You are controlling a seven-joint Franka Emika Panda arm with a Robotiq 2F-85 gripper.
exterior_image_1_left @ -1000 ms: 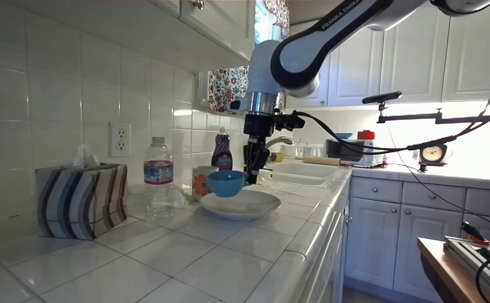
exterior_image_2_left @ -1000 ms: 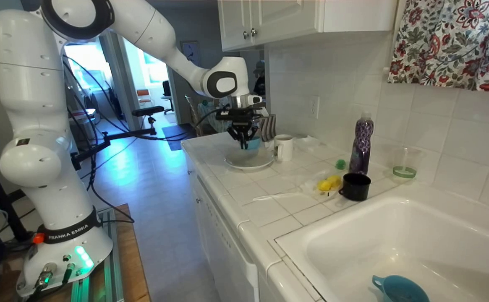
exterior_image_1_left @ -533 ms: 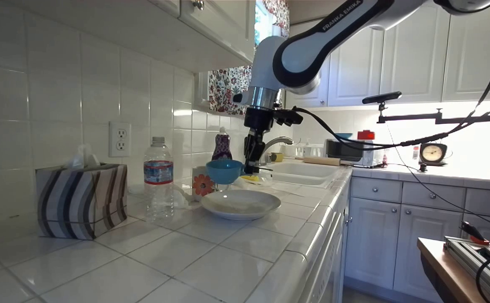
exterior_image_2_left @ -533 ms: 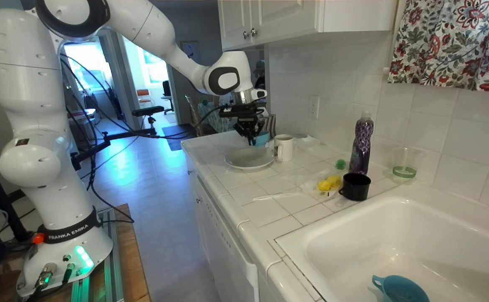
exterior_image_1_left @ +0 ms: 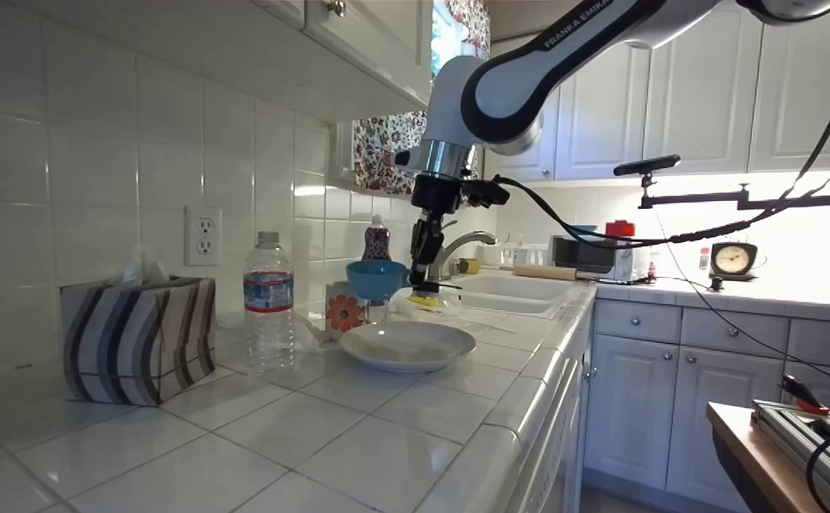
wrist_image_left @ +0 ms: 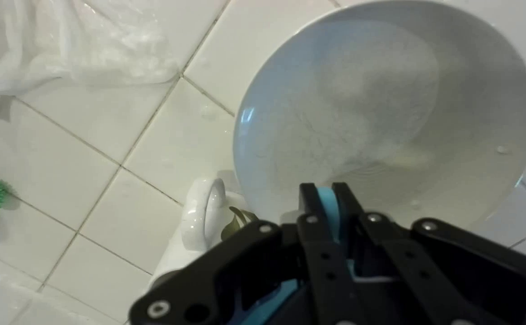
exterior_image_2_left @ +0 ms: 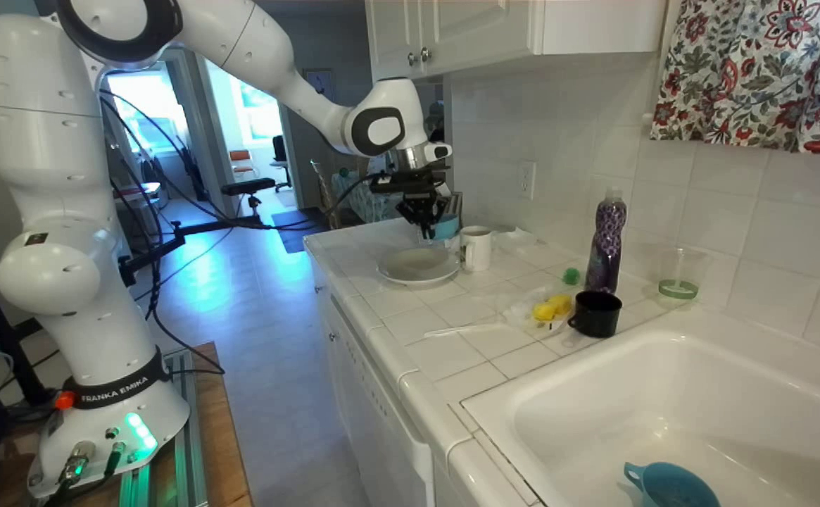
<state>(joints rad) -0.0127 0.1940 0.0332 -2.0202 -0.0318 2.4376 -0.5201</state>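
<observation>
My gripper (wrist_image_left: pixel 328 186) is shut on the handle of a blue cup (wrist_image_left: pixel 330 207). The blue cup shows in both exterior views (exterior_image_1_left: pixel 376 279) (exterior_image_2_left: pixel 446 227), held roughly upright above the counter; the fingers (exterior_image_1_left: pixel 422 283) are at its handle side. A wide shallow white plate (exterior_image_1_left: pixel 407 349) stands on the tiles below; it also shows in the wrist view (wrist_image_left: pixel 357 113), with faint curved lines on its surface. A white mug with an orange flower (exterior_image_1_left: pixel 343 311) stands close beside the plate. Its handle (wrist_image_left: pixel 193 221) shows in the wrist view. The inside of the blue cup is hidden.
A striped tissue box (exterior_image_1_left: pixel 140 342) and a clear water bottle (exterior_image_1_left: pixel 268 306) stand by the wall. Nearer the sink (exterior_image_2_left: pixel 663 352) are a purple soap bottle (exterior_image_2_left: pixel 605 243), a black cup (exterior_image_2_left: pixel 595 315), yellow items (exterior_image_2_left: pixel 552 308) and a green ball (exterior_image_2_left: pixel 571 276). Another blue cup (exterior_image_2_left: pixel 677 486) lies in the sink.
My gripper has risen with the blue cup and shifted from over the plate toward the mug side. The plate and mug have not moved.
</observation>
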